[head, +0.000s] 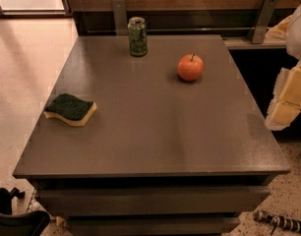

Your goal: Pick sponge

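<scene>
The sponge (71, 109) lies flat near the left edge of the grey table (155, 132), its dark green scouring top up and its pale yellow foam body showing along the front. My gripper (288, 98) hangs at the right edge of the view, beyond the table's right side and far from the sponge. Its pale yellow wedge-shaped fingers (294, 87) show, partly cut off by the frame.
A green drink can (137, 36) stands at the back of the table. A red apple (190, 67) sits right of centre at the back. A wooden wall with metal brackets runs behind. Dark base parts show at the bottom left.
</scene>
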`<control>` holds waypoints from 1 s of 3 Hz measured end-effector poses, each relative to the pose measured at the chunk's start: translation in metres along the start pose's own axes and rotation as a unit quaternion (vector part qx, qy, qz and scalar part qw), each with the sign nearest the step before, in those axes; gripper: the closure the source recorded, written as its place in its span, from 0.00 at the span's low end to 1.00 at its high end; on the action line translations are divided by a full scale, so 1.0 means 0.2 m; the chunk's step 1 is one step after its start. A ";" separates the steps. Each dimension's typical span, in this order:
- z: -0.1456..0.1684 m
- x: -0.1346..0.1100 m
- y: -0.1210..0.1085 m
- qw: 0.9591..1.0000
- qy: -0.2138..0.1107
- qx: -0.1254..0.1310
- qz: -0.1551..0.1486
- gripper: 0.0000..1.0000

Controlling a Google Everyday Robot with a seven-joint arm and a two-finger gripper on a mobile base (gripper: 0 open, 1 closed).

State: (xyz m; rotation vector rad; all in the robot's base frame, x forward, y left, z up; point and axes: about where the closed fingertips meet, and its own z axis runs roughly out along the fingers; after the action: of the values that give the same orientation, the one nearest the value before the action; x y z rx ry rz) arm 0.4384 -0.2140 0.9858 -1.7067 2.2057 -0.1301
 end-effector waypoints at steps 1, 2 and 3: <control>0.00 0.00 0.00 1.000 -0.002 0.001 0.001 0.00; 0.01 -0.04 0.01 1.000 -0.026 0.006 0.007 0.00; 0.09 -0.12 0.01 0.997 -0.074 0.002 0.010 0.00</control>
State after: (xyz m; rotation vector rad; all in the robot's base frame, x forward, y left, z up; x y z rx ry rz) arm 0.4465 -0.1886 0.9733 -1.6353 2.1124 -0.0033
